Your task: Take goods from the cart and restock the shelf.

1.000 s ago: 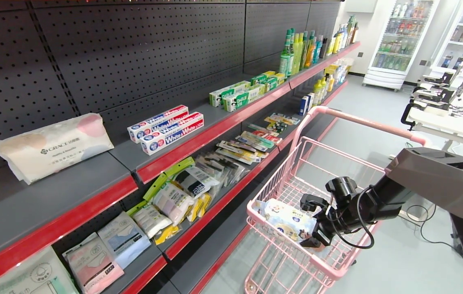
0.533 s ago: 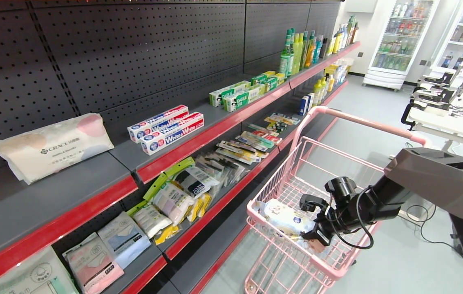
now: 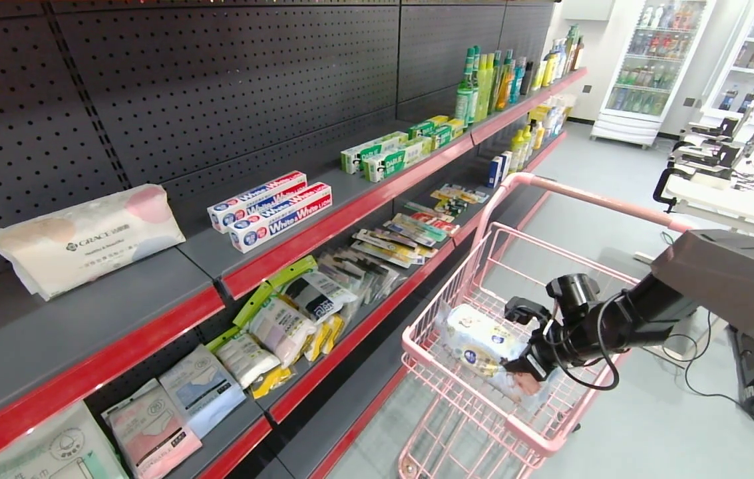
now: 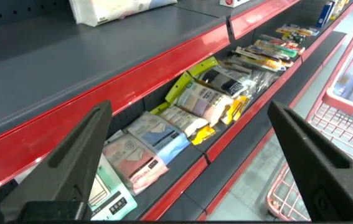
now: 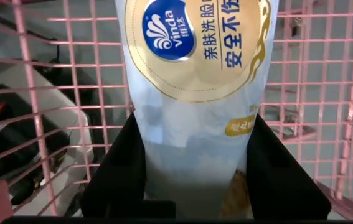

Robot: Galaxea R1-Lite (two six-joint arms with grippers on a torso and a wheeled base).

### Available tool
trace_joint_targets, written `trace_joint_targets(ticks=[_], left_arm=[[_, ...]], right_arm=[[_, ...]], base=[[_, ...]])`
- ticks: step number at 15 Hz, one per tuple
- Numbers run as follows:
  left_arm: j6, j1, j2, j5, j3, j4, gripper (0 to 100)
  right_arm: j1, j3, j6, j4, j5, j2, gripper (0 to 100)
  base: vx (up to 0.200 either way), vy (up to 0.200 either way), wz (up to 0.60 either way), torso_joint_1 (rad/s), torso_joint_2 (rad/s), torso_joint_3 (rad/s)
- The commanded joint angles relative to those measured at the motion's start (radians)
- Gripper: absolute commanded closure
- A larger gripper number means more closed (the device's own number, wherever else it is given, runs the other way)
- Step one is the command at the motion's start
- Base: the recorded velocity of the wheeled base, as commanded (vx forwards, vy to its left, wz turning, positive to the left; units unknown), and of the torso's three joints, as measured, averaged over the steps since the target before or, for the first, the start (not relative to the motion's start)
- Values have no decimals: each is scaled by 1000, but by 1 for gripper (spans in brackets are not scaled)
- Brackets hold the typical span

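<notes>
Right gripper (image 3: 524,364) is inside the basket of the pink cart (image 3: 416,347), its two fingers clamped on one short end of a white pack of wipes (image 3: 480,334). The right wrist view shows the black fingers (image 5: 121,163) pressing both sides of the pack (image 5: 195,81).

The pack's long axis runs straight out ahead of the fingers. Its free end points away from the wrist toward the shelf (image 3: 323,229), the printed face up. The pack is tilted, the free end near the basket rim on the shelf side.

The gripped end is hidden between the fingers. Cannot tell whether the pack touches the mesh beneath the gripper. A pale printed patch just below the gripper could be this pack or another; unclear.

Left gripper (image 4: 188,106) is held level in front of the shelf's red edge, fingers wide apart, holding nothing.
</notes>
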Motion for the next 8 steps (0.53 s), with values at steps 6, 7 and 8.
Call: trace_joint_targets(ticks=[6, 7, 8], left_arm=[[0, 0, 1, 1, 0, 0, 0], [0, 0, 1, 1, 0, -1, 0], [0, 0, 1, 1, 0, 0, 0]], right_arm=[[-58, 17, 119, 8, -120, -223, 100], [-58, 37, 176, 8, -132, -289, 100], [-58, 43, 208, 8, -143, -321, 100]], base=[[0, 0, 0, 0, 0, 0], [0, 0, 0, 0, 0, 0], [0, 0, 0, 0, 0, 0]])
